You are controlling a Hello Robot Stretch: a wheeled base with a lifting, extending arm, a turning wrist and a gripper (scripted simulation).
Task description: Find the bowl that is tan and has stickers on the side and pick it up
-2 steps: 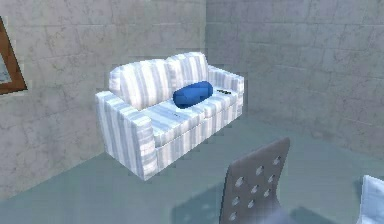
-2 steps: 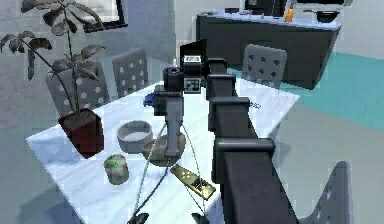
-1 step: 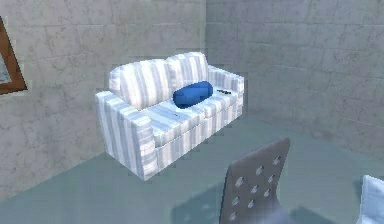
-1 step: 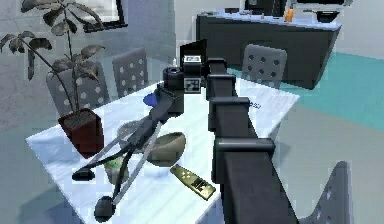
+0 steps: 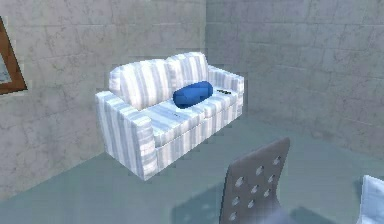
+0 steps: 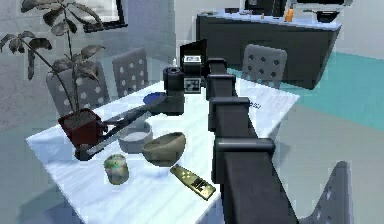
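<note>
On the white dining table (image 6: 280, 105), the tan rounded bowl (image 6: 163, 147) stands found but not yet lifted, beside the dark square arm (image 6: 240, 150), while the dark thin-fingered gripper (image 6: 88, 150) reaches toward a red-brown plant pot (image 6: 78, 127), and whether it holds anything cannot be told.

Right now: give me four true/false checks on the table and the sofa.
1. A tan bowl sits on the white table. True.
2. The sofa is plain red. False: it is striped pale blue and white.
3. A blue cushion lies on the sofa. True.
4. The chairs by the table are red. False: they are grey.
</note>
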